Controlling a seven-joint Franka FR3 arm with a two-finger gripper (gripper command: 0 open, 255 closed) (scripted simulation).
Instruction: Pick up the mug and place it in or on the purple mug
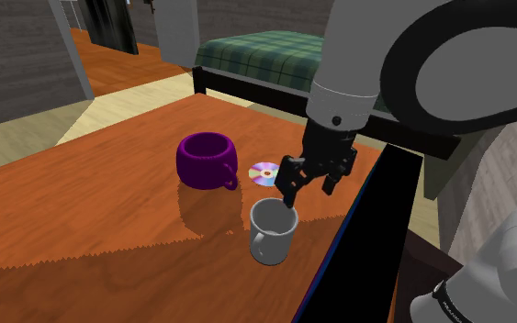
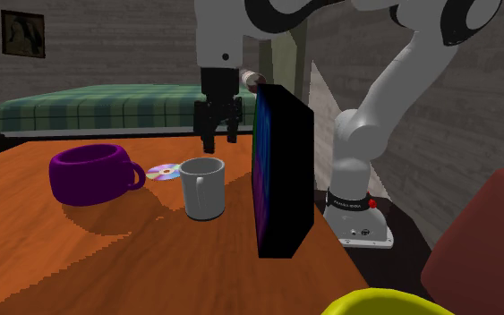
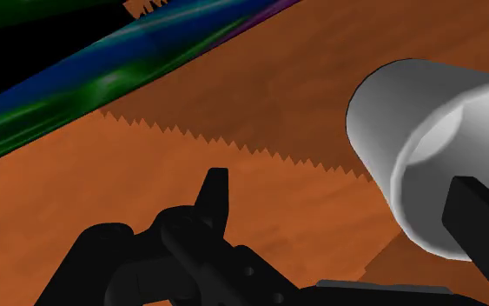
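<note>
A grey mug stands upright on the wooden table, its handle toward the table's front edge. A wide purple mug stands to its left in the shoulder view. My gripper hangs open just above and behind the grey mug's rim, holding nothing. In the second exterior view the gripper hovers above the grey mug, with the purple mug to the left. In the wrist view the gripper is open, and one of its fingers overlaps the grey mug.
A shiny disc lies flat between the two mugs. A tall black panel stands on edge close beside the grey mug and the gripper. Beyond the table is a bed with a green plaid cover.
</note>
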